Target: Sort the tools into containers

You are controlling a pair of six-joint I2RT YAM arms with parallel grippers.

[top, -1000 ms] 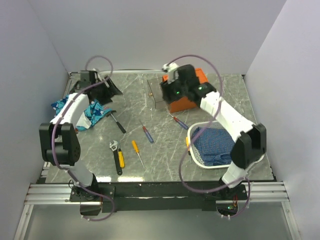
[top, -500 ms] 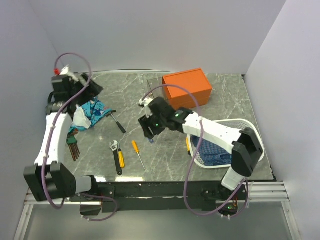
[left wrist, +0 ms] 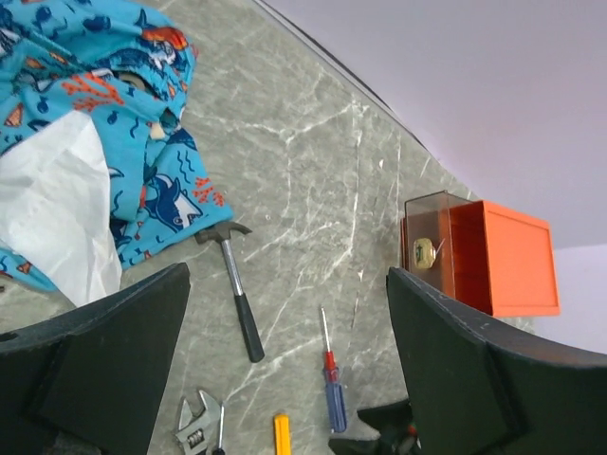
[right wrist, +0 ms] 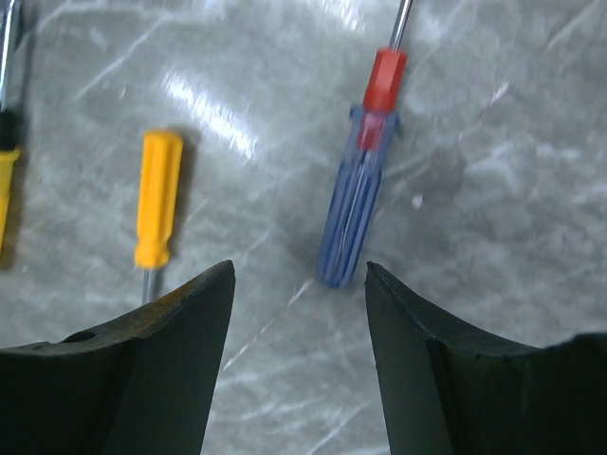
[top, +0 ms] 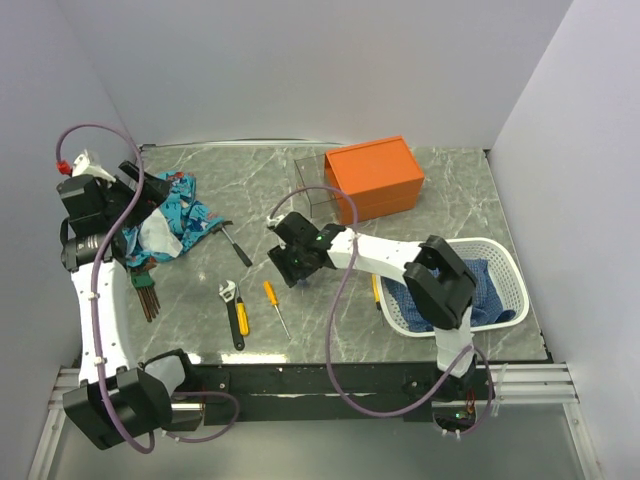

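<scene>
The orange box [top: 373,178] stands at the back with a clear drawer [top: 318,197] pulled out; both show in the left wrist view [left wrist: 503,261]. My right gripper [top: 297,262] is open and hangs low over the blue-and-red screwdriver [right wrist: 356,204], whose handle end lies just ahead of the gripper's open gap [right wrist: 299,270]. A yellow screwdriver [top: 272,297], a wrench [top: 234,310] and a black-handled hammer [top: 235,242] lie on the table. My left gripper [top: 150,192] is open and empty, raised at the far left above the cloth.
A blue patterned cloth [top: 170,220] lies at the left, with a dark bundle of slim tools [top: 147,295] in front of it. A white basket [top: 505,255] holding blue cloth sits at the right, with a yellow-handled screwdriver [top: 376,288] by its left side.
My right arm has swung from the orange box down to the table's middle, over the blue screwdriver. My left arm has drawn back to the left and risen.
</scene>
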